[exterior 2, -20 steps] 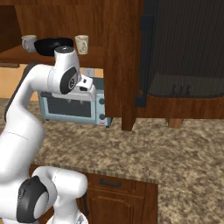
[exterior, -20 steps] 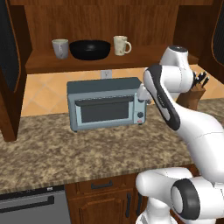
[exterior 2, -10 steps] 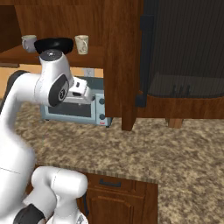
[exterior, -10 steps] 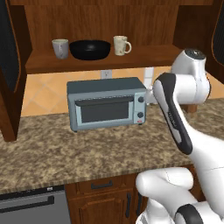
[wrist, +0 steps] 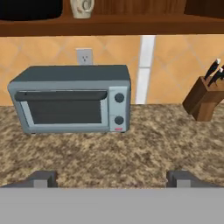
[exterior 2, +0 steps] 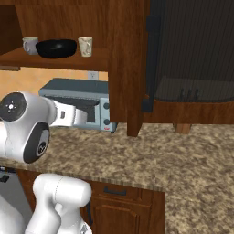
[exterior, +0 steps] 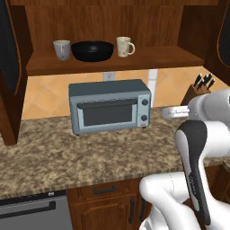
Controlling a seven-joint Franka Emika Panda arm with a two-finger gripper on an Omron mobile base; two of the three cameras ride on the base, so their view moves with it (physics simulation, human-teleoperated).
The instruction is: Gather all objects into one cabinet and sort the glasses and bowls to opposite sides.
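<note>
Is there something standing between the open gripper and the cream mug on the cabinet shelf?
Nothing visible blocks it. The gripper is open and empty above the counter, and the cream mug stands at the shelf's open front, right of the black bowl. The toaster oven sits lower.

Cabinet point(exterior: 112, 58) reddish wood, smooth; black bowl point(exterior: 92, 50) glossy; counter point(exterior: 67, 157) speckled stone; toaster oven point(exterior: 109, 106) grey metal, matt.

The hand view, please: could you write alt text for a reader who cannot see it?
A grey toaster oven sits on a speckled granite counter below a wooden shelf; a wooden knife block stands right, and the open hand's fingertips frame the bottom.
</note>
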